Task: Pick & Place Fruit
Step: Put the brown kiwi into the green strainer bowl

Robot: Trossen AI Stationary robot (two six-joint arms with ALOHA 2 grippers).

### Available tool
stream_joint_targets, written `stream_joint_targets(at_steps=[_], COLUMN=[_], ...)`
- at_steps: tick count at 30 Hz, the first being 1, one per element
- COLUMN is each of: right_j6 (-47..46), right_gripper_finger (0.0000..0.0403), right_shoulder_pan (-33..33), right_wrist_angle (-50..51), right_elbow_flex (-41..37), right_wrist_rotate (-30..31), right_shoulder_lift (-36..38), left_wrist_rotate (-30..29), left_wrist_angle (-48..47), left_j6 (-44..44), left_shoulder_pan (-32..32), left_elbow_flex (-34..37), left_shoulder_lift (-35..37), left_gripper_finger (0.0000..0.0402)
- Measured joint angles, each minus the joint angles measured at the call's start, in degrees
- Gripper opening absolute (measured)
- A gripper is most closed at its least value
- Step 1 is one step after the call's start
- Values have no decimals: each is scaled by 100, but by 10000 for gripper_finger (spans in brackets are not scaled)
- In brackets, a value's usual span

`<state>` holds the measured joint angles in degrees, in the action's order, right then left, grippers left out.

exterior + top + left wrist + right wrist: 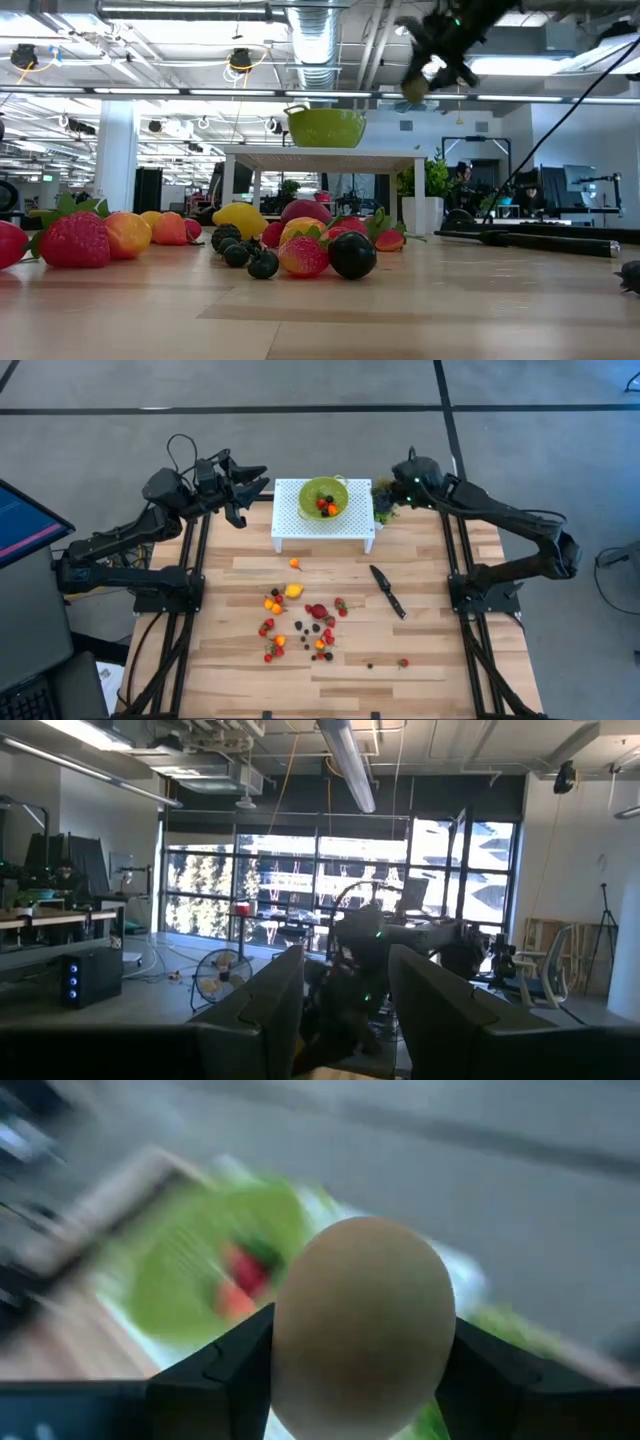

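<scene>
Many small toy fruits (pixel 300 615), red, orange, yellow and dark, lie scattered on the wooden table's middle. A green bowl (pixel 323 497) with a few fruits in it stands on a white perforated stand (pixel 322 528) at the far edge. My right gripper (pixel 385 495) hangs high beside the bowl's right side, shut on a brown egg-shaped fruit (pixel 365 1330), which shows in the low view as the brown fruit (pixel 415 90). My left gripper (pixel 255 485) is raised left of the stand, open, with nothing between its fingers (pixel 265 1010). My right gripper pinches the brown fruit by its two opposite sides (pixel 290 1350) between the two fingers (pixel 225 1370). The fingers slant downward from the table's right toward the bowl. The fruit is lifted clear, well above the table.
A black knife (pixel 388 591) lies on the table right of the fruit. A small green potted plant (pixel 384 508) stands at the stand's right end, under my right gripper. Both arm frames flank the table's sides.
</scene>
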<state>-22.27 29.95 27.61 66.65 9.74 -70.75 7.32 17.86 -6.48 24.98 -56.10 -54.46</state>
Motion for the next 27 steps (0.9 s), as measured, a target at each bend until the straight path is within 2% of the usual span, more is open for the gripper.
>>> stream_joint_targets(at_steps=[4,7,17,27], right_j6=[47,318,340,338], right_gripper_finger=[217,217,218,222], right_shoulder_pan=[-252,-355,-362,-362], right_wrist_angle=[-1494,-2072,-2530,-2696], right_elbow_flex=[4,4,4,155], right_wrist_rotate=[-258,-389,-510,-584], right_shoulder_lift=[-131,-390,-1493,-1964], left_wrist_rotate=[2,2,1,0], left_wrist_angle=[10,16,25,25], left_j6=[0,0,0,0], left_shoulder_pan=[2,1,-1,1], left_elbow_flex=[-2,0,-1,-1], left_shoulder_lift=[-2,0,-1,-1], left_gripper_finger=[142,142,142,142])
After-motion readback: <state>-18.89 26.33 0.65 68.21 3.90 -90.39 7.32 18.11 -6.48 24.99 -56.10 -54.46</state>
